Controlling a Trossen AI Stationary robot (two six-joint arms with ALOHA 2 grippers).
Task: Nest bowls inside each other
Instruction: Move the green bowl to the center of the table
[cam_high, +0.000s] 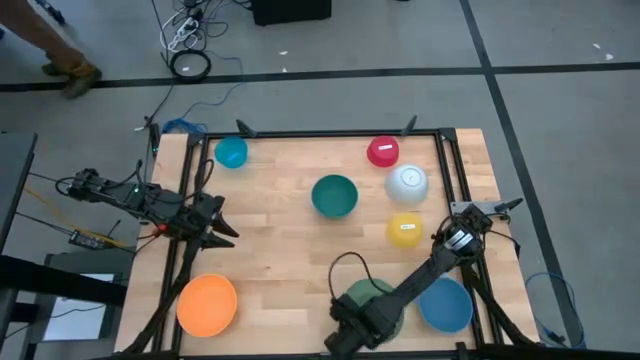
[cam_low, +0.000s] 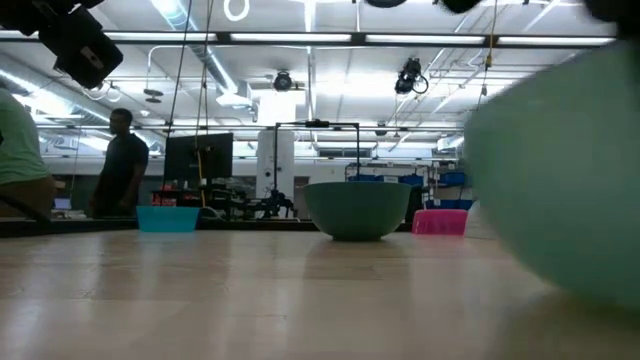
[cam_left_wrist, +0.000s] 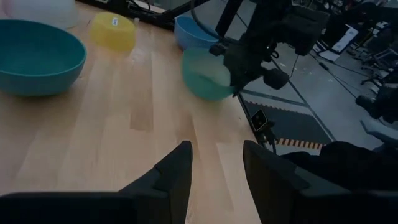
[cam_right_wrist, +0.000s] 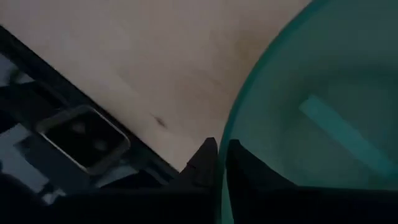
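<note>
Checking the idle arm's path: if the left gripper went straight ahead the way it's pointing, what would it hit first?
Probably the green bowl that the right gripper is shut on at the table's near edge. The left gripper is open and points across bare wood toward it. The teal bowl sits off that line, though depth is hard to judge.

Wooden table (cam_high: 290, 260) under scattered bowls (cam_high: 334, 195)

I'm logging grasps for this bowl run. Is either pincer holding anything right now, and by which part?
The right pincer is shut on the green bowl, gripping its rim. The left pincer stands open, holding nothing.
</note>
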